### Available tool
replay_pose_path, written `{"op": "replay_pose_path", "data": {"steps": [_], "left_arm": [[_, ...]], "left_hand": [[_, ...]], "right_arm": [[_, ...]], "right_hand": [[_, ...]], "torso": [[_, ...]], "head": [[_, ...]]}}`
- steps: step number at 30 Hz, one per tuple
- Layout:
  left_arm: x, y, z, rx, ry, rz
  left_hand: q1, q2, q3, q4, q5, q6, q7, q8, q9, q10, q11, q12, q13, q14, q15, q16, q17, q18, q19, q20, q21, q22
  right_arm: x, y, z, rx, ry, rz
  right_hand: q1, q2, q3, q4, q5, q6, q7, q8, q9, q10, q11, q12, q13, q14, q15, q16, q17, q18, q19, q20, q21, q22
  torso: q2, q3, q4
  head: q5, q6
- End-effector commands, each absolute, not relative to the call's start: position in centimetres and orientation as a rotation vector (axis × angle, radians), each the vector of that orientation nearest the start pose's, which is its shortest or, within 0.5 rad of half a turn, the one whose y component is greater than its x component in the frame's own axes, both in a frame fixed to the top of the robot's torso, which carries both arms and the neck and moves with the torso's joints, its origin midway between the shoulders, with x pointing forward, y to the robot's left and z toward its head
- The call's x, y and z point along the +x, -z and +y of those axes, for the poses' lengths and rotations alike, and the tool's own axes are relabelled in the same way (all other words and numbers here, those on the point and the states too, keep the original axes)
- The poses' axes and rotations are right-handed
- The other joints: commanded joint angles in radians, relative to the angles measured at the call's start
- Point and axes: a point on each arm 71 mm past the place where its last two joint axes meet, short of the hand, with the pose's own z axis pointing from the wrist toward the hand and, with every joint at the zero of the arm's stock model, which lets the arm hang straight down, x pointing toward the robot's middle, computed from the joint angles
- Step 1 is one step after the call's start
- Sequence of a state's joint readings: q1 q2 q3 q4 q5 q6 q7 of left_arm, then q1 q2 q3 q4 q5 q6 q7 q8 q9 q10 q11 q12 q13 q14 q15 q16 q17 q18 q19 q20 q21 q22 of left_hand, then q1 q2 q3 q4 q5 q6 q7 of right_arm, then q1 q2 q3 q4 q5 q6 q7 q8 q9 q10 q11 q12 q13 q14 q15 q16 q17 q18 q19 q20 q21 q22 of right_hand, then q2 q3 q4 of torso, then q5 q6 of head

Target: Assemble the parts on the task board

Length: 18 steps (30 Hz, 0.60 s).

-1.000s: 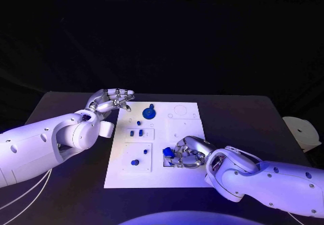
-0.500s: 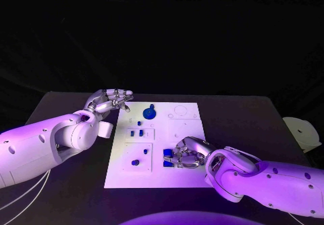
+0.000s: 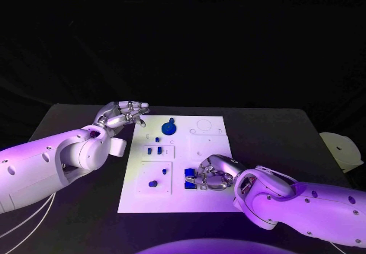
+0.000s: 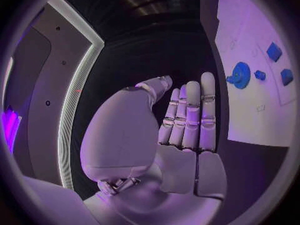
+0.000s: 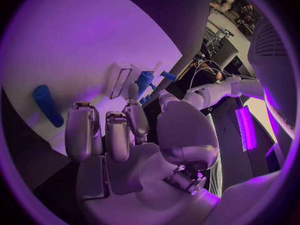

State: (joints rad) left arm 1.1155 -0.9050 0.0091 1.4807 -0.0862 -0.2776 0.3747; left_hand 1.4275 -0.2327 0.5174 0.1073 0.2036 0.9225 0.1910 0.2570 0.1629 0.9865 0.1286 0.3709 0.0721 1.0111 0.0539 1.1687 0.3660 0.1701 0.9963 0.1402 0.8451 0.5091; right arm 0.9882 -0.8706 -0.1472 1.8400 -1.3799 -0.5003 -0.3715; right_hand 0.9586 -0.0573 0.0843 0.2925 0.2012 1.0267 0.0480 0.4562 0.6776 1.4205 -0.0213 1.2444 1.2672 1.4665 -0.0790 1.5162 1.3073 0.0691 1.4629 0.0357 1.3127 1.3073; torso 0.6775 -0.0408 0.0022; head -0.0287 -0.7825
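Note:
The white task board (image 3: pixel 206 145) lies mid-table with several blue parts on it: a round one (image 3: pixel 168 127) at the far end and small ones (image 3: pixel 154 151) (image 3: pixel 153 183) down its left side. My right hand (image 3: pixel 211 174) hovers over the board's near right part, fingers curled, fingertips beside two blue pieces (image 3: pixel 189 178). In the right wrist view, a blue bar (image 5: pixel 48 105) lies on the board just clear of the fingers (image 5: pixel 106 130), which hold nothing. My left hand (image 3: pixel 126 112) hovers off the board's far left corner; its fingers (image 4: pixel 190 115) are straight and empty.
A pale round object (image 3: pixel 341 150) sits at the table's right edge. Bare black table (image 3: pixel 274 137) surrounds the board. The left wrist view shows the board's far end (image 4: pixel 250 115) with the round blue part (image 4: pixel 240 76).
My right hand has hardly moved, and a second blue piece now shows by its fingertips. The left hand has hardly moved.

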Motion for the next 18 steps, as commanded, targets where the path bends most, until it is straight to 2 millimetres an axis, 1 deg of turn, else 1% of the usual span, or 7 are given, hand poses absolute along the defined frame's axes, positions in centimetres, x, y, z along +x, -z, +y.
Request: {"op": "replay_pose_path", "data": {"steps": [1,2,6,10,12,14,18], "left_arm": [[48.6,20.3,25.1,-1.11,1.472,1.431],[48.6,20.3,25.1,-1.11,1.472,1.431],[48.6,20.3,25.2,-1.111,1.47,1.43],[48.6,20.2,25.2,-1.11,1.47,1.43],[48.5,20.2,25.2,-1.111,1.469,1.429],[48.5,20.2,25.2,-1.111,1.468,1.428],[48.5,20.2,25.1,-1.105,1.471,1.432]], "left_hand": [[-0.006,0.001,-0.001,-0.004,-0.004,-0.006,0.002,-0.002,0.001,-0.008,0.001,0.005,0.002,-0.007,-0.001,0.004,-0.002,0.013,-0.004,0.001,-0.003,-0.001],[-0.006,0.001,-0.001,-0.004,-0.004,-0.006,0.002,-0.002,0.001,-0.008,0.001,0.005,0.002,-0.007,-0.001,0.004,-0.002,0.013,-0.004,0.001,-0.003,-0.001],[-0.006,0.001,-0.001,-0.004,-0.004,-0.006,0.002,-0.002,0.001,-0.008,0.001,0.005,0.002,-0.007,-0.001,0.004,-0.002,0.013,-0.004,0.001,-0.003,-0.001],[-0.006,0.001,-0.001,-0.004,-0.004,-0.006,0.002,-0.002,0.001,-0.008,0.001,0.005,0.002,-0.007,-0.001,0.004,-0.002,0.013,-0.004,0.001,-0.003,-0.001],[-0.006,0.001,-0.001,-0.004,-0.004,-0.006,0.002,-0.002,0.001,-0.008,0.001,0.005,0.002,-0.007,-0.001,0.004,-0.002,0.013,-0.004,0.001,-0.003,-0.001],[-0.006,0.001,-0.001,-0.004,-0.004,-0.006,0.002,-0.002,0.001,-0.008,0.001,0.005,0.002,-0.007,-0.001,0.004,-0.002,0.013,-0.004,0.001,-0.003,-0.001],[-0.006,0.001,-0.001,-0.004,-0.004,-0.006,0.002,-0.002,0.001,-0.008,0.001,0.005,0.002,-0.007,-0.001,0.004,-0.002,0.013,-0.004,0.001,-0.003,-0.001]], "right_arm": [[35.6,27.0,-14.9,0.105,-0.768,1.902],[35.6,26.9,-15.0,0.107,-0.769,1.9],[35.6,26.2,-16.0,0.13,-0.772,1.89],[35.9,25.5,-17.3,0.172,-0.769,1.879],[36.2,25.0,-18.4,0.217,-0.762,1.872],[36.5,24.6,-19.5,0.238,-0.746,1.868],[36.8,24.4,-21.2,0.215,-0.691,1.888]], "right_hand": [[0.052,-0.004,-0.002,-0.003,0.022,-0.013,0.0,-0.002,0.003,0.005,-0.003,-0.008,0.002,0.071,-0.005,0.003,0.079,-0.012,0.001,-0.008,-0.009,0.149],[0.108,-0.011,0.006,-0.021,0.039,-0.018,-0.001,-0.004,0.003,0.004,-0.004,-0.011,0.001,0.071,-0.006,0.003,0.078,-0.011,0.001,-0.008,-0.01,0.15],[0.181,-0.018,0.019,-0.02,0.03,-0.019,0.001,-0.01,0.001,0.004,-0.002,-0.013,0.003,0.071,-0.005,0.003,0.078,-0.012,0.002,-0.008,-0.011,0.151],[0.223,-0.021,0.032,-0.021,0.024,-0.024,0.002,-0.016,-0.002,0.0,-0.002,-0.023,-0.003,0.071,-0.005,0.002,0.076,-0.011,0.001,-0.008,-0.015,0.151],[0.248,-0.029,0.039,-0.023,0.022,-0.03,0.004,-0.023,-0.005,-0.006,0.0,-0.034,-0.01,0.069,-0.003,0.0,0.069,-0.009,-0.003,-0.007,-0.026,0.147],[0.279,-0.035,0.051,-0.027,0.026,-0.047,0.012,-0.039,-0.012,-0.012,0.006,-0.043,-0.016,0.068,0.001,-0.001,0.066,-0.008,-0.006,-0.005,-0.034,0.145],[0.288,-0.044,0.054,-0.02,0.021,-0.06,0.021,-0.055,-0.019,-0.023,0.013,-0.064,-0.032,0.066,0.007,-0.005,0.055,-0.006,-0.012,0.0,-0.048,0.14]], "torso": [[-0.001,-0.0006,0.0012],[-0.001,-0.0006,0.0007],[-0.002,-0.0009,0.0009],[-0.002,-0.0007,0.0031],[-0.001,-0.0007,0.0044],[-0.001,-0.0012,0.0046],[-0.001,-0.0022,0.0052]], "head": [[-0.001,-0.002],[-0.001,-0.003],[-0.003,-0.002],[-0.005,-0.003],[-0.008,-0.004],[-0.012,-0.003],[-0.021,-0.001]]}}
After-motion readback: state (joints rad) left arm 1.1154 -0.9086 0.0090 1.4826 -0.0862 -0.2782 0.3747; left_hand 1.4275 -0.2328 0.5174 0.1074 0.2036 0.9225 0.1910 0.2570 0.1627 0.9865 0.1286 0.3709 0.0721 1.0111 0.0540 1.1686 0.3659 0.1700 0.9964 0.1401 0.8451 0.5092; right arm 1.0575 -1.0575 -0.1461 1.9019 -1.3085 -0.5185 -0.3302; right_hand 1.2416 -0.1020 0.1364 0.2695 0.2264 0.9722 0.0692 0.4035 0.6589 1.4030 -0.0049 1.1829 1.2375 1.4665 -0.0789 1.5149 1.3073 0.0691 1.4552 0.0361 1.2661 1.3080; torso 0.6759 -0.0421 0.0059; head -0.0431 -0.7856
